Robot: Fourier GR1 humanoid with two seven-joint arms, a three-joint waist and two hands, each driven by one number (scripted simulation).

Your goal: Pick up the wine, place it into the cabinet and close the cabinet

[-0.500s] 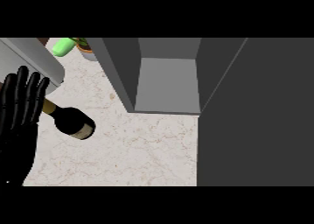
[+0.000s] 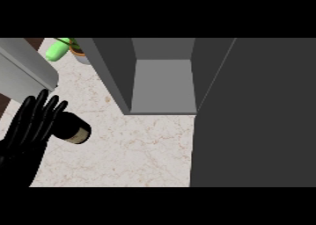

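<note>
Left hand [image 2: 29, 127] closer over wine [image 2: 75, 130]

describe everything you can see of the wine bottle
The wine bottle is dark, with a pale tan band round its visible end. It shows over the pale speckled counter, left of the open cabinet. The left hand overlaps its left side, fingers straight, hiding the rest; whether it stands or is lifted is unclear.

Pale stone counter with two small items at its far left

The counter [image 2: 141, 154] is cream with faint brown veining and fills the near and middle ground. At its far left a light green, rounded object [image 2: 56, 52] lies tilted, its far end cut off by the view. Just right of it stands a small grey pot [image 2: 82, 58] with an orange top, only partly seen. Beyond the counter's left edge shows a dark brown surface [image 2: 0, 107].
</note>
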